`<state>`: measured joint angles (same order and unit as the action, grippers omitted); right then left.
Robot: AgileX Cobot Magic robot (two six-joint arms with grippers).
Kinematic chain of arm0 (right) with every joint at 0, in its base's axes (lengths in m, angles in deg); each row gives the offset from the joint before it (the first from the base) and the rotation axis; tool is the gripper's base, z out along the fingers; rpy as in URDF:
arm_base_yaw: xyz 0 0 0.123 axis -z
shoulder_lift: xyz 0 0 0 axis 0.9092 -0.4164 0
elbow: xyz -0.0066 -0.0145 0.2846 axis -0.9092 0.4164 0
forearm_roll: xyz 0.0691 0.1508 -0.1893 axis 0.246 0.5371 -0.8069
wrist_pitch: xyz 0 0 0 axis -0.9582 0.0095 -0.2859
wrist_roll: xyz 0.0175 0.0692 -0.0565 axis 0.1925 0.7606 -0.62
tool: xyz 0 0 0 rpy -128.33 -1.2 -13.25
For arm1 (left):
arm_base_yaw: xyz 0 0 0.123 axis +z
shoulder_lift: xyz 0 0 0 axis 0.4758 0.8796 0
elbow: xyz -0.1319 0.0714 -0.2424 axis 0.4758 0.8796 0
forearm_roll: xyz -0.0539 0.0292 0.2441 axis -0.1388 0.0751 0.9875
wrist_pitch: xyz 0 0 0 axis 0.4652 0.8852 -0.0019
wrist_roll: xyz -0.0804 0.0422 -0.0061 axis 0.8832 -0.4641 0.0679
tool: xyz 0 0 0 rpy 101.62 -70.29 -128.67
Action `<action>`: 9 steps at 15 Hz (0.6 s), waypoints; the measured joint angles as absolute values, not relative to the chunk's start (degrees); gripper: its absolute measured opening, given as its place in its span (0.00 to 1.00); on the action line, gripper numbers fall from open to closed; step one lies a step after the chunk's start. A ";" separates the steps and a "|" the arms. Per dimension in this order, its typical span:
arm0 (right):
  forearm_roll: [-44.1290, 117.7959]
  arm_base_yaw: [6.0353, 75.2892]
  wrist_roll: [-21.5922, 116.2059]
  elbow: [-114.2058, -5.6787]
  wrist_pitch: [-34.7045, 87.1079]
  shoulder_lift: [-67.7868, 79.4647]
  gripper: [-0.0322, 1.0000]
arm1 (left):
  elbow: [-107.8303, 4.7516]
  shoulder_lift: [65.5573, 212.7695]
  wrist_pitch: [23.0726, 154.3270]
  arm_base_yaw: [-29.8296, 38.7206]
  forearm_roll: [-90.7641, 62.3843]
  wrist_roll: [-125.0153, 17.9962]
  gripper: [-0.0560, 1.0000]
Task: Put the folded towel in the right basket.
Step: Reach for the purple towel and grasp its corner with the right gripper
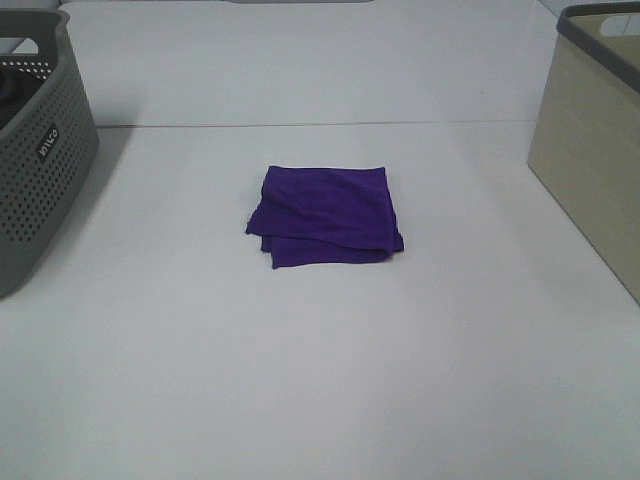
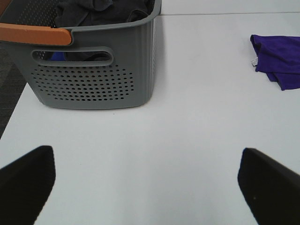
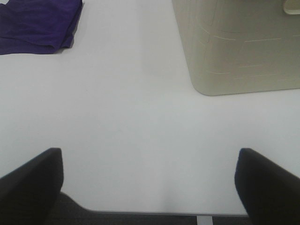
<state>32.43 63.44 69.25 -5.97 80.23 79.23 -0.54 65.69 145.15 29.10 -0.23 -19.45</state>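
A folded purple towel (image 1: 325, 214) lies flat on the white table near its middle. It also shows in the left wrist view (image 2: 279, 60) and in the right wrist view (image 3: 40, 23). The right basket (image 1: 592, 135) is beige with a grey rim and stands at the table's right edge; its wall shows in the right wrist view (image 3: 239, 47). Neither arm appears in the exterior high view. My left gripper (image 2: 150, 187) is open and empty, well short of the towel. My right gripper (image 3: 150, 187) is open and empty near the table's front edge.
A grey perforated basket (image 1: 35, 150) stands at the table's left edge; the left wrist view shows dark clothes in it (image 2: 93, 61) and an orange handle (image 2: 35, 35). White table (image 1: 320, 370) surface lies between the towel and both baskets.
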 joint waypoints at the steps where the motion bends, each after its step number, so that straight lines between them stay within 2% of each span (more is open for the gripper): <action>1: 32.43 63.44 69.25 -5.97 80.23 79.23 0.95 | -0.54 65.69 145.15 29.10 -0.23 -19.45 0.99; 9: 32.43 63.44 69.20 -5.97 80.23 79.23 0.95 | -0.54 65.69 145.15 29.10 -0.23 -19.45 0.99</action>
<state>32.43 63.44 69.20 -5.97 80.23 79.23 -0.54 65.69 145.15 29.10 -0.23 -19.45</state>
